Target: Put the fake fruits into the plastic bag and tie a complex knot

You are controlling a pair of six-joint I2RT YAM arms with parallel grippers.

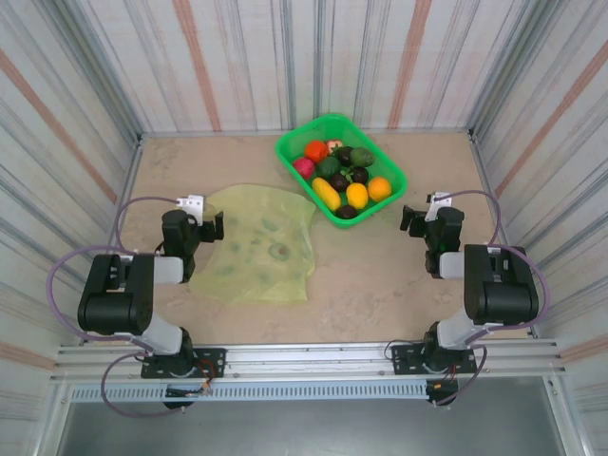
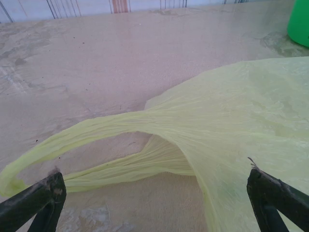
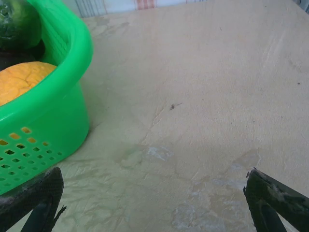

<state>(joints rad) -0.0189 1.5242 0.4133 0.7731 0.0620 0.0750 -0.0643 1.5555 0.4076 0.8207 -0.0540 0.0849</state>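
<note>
Both sets of jaws are spread wide and hold nothing. Your left arm [image 1: 180, 236] sits at the left edge of the plastic bag [image 1: 261, 245], which lies flat on the bench [image 1: 380, 275] left of centre in the top view. The fake fruits [image 1: 340, 179] are all heaped in the green basket [image 3: 48, 125] at upper centre, just beyond the bag's far corner. Your right arm [image 1: 442, 233] stands to the basket's right.

Expect the bag to be very light, limp and slick. It will likely slide or bunch rather than lift cleanly, and its mouth looks pressed closed. In the left wrist view one loop handle trails toward the lower left, between the fingertips [image 2: 43, 193]. Its upper strand arches slightly off the bench, so pinch there. The fruits look hard, glossy and round, likely to squirt out, so close across the middle of each.
</note>
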